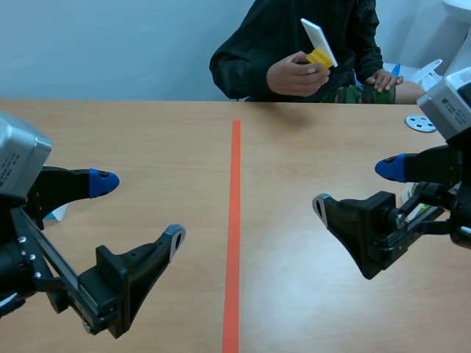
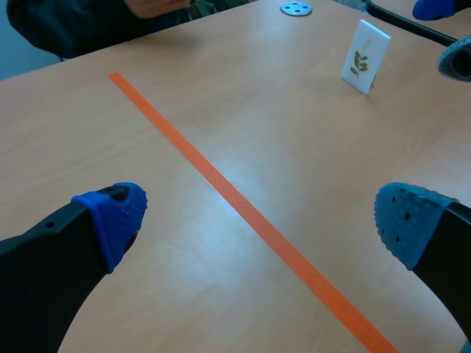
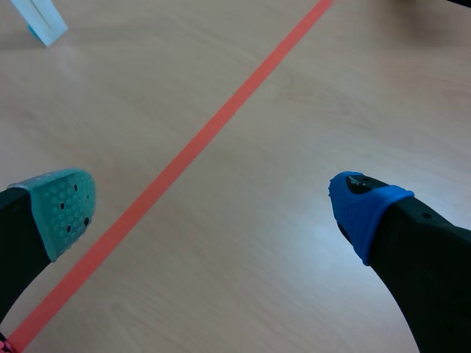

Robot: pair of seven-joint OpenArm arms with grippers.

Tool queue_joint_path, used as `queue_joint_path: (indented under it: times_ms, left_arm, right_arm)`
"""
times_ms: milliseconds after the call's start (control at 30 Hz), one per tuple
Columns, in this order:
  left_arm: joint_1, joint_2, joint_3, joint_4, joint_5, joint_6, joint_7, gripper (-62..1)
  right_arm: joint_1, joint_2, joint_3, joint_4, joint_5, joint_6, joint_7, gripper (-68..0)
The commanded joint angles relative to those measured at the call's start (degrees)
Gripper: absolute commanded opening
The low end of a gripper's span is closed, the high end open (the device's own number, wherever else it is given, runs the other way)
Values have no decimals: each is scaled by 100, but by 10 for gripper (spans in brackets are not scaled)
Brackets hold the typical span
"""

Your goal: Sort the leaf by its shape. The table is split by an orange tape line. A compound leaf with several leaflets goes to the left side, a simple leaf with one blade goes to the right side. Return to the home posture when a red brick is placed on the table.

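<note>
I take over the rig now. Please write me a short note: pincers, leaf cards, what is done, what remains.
Left pincer: open, empty, over the left side.
Right pincer: open, empty, over the right side.
A person's hand across the table holds a white card with something yellow; its face is not visible.
An upright card with a green sprig stands right of the orange tape line; a second upright card stands left of it, face hidden.
Done: nothing I can confirm. Left: sort the held card once it is set down. No red brick in view, so no homing yet.

Leaf card (image 2: 364, 56) stands upright; green sprig, several leaflets.
</note>
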Motion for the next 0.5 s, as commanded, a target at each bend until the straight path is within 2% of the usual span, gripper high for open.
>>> queue_joint_path:
  times_ms: [0, 467]
  left_arm:
    - [-28, -20, -7, 24, -59, -4, -81, 14]
    - [-28, -20, -7, 24, -59, -4, -81, 14]
  right_arm:
    - [-11, 61, 11, 15, 31, 0, 63, 4]
    - [-22, 61, -114, 15, 28, -4, 66, 4]
